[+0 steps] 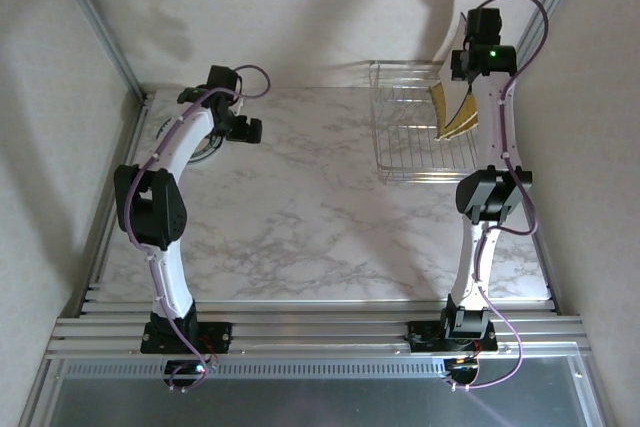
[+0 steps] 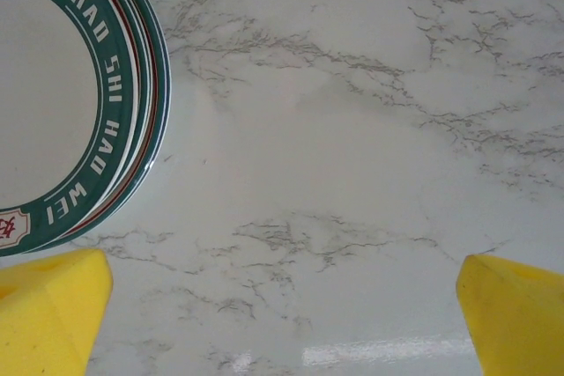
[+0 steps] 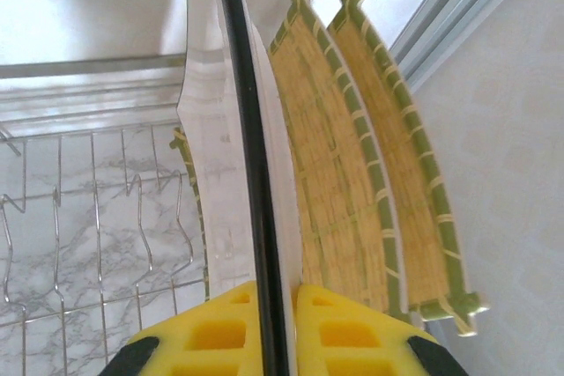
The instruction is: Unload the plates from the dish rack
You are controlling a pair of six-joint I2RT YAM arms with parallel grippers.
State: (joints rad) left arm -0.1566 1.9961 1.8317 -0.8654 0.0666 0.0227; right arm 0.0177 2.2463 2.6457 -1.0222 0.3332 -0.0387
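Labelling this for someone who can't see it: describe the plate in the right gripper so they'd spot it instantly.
Find the wire dish rack at the far right of the table. At its right end, the right gripper clamps a plate edge-on. It is white, black-rimmed; both neighbours are yellow with green edges.

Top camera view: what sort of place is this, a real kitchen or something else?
Probably a robot test bench dressed as a kitchen counter: a marble-pattern table on aluminium rails, plain white walls close around, and a wire dish rack holding plates.
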